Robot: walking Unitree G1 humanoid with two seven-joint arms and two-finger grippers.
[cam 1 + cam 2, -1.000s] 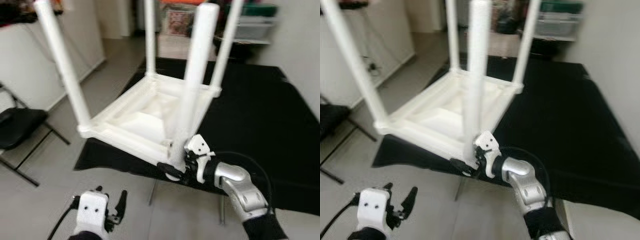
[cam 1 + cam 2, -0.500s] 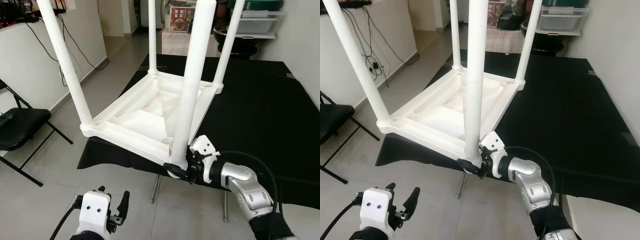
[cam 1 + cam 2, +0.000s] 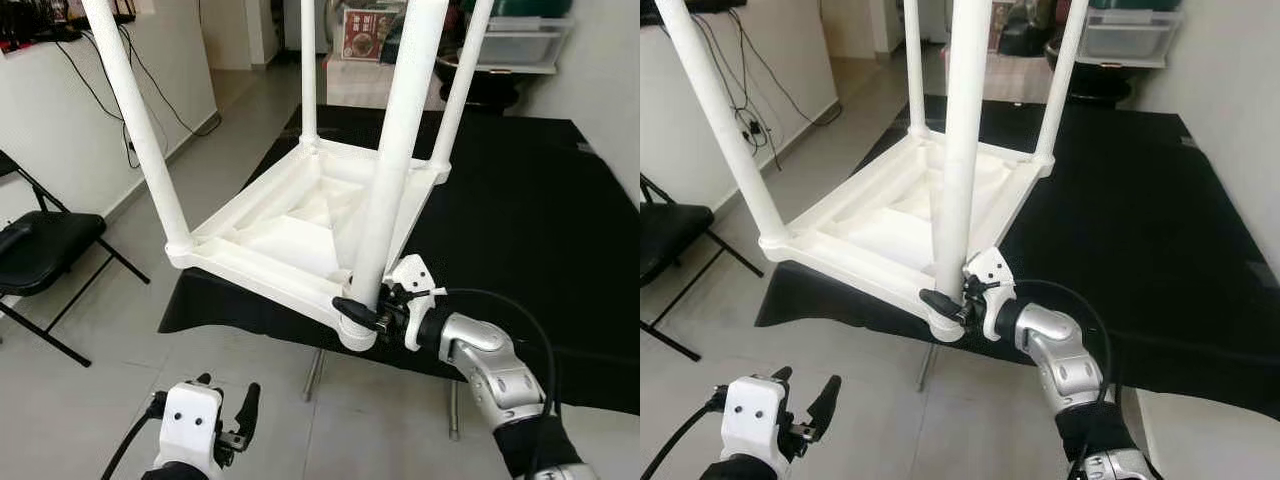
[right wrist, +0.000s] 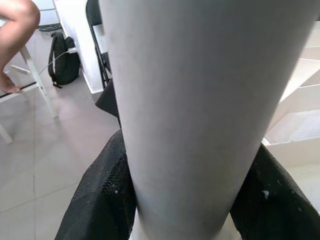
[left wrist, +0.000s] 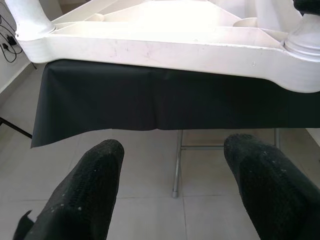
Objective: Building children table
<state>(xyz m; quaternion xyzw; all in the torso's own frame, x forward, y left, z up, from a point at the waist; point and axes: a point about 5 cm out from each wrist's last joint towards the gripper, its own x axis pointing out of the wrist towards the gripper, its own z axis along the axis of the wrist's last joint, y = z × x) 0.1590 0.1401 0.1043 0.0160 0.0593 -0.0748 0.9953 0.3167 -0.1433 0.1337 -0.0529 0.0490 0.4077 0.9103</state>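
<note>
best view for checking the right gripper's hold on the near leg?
Right wrist view: both fingers press the sides of the near leg close up. The eye views show the right gripper at the leg's base, too small to judge contact. Left wrist view catches the leg's base socket.

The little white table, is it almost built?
Nearly. The upside-down white plastic table on the black cloth has four legs standing. The right gripper clamps the nearest white leg at its base. The left gripper waits, open. Flipping it upright remains.
</note>
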